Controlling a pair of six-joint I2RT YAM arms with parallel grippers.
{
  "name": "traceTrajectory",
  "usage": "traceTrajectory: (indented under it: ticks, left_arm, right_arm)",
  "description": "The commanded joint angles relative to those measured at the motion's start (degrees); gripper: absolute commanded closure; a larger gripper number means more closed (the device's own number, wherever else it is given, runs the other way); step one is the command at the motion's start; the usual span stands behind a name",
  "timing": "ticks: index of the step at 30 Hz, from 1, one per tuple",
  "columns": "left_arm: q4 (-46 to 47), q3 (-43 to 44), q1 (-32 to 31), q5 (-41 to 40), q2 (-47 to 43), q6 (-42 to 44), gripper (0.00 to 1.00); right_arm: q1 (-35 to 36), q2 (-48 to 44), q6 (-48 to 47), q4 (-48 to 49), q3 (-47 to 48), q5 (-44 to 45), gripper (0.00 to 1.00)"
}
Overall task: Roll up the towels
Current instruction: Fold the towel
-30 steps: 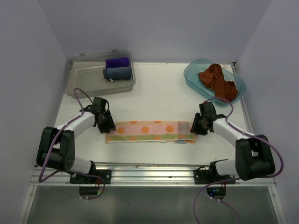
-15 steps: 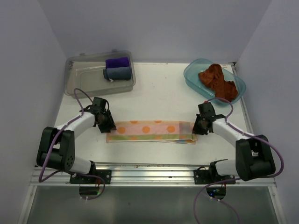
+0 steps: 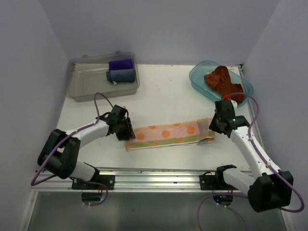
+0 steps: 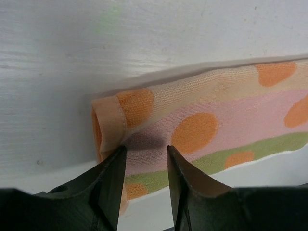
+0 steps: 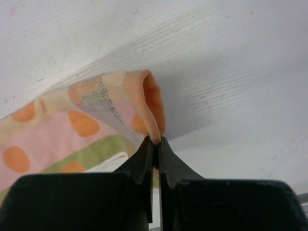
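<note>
Right gripper first: in its wrist view we see the two fingers pressed together with the orange hem of the patterned towel pinched between them. The end of the cloth curls up into a small loop above the tips and off the table. From the top camera the same gripper sits at the towel's right end, but the pinch itself is hidden under the wrist. The left gripper looks different in its own view: its fingers stand parted, with pink, orange-dotted cloth showing in the gap, right by the towel's left hem. We cannot tell whether the tips touch the cloth. From above, that gripper covers the towel's left end. The towel lies as a long narrow strip on the near middle of the table. Its long axis runs left to right, with the right end tilted slightly farther away than the left. At far right a blue tub holds the rust-brown towel, which lies crumpled along it. At far left a clear bin holds a purple cloth and, just nearer, a grey-blue cloth. Both are rolled and touch each other at the bin's right end.
</note>
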Motion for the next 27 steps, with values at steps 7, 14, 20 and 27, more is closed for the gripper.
traceTrajectory:
  ticks: [7,14,20,27]
  left_arm:
    - [-6.5,5.3,-3.4,-4.1,-2.0,0.3,0.55]
    - [-12.5,7.1,-1.6,-6.9,-7.9,2.3,0.53]
    - [-12.8,4.2,1.1,-10.8,-8.7,2.5,0.61]
    - [-9.3,3.1,3.5,-7.9,-8.1,2.7,0.89]
  right_arm:
    - [4.4,-1.2,-3.3,-8.6,14.0,0.9,1.00]
    - [8.4,0.4,-2.7,-9.0,15.6,2.9,1.00]
    - [8.4,0.5,-2.7,-8.5,15.1,3.1,1.00]
    - [8.4,-0.1,-3.0,-8.4,14.3,2.8,1.00]
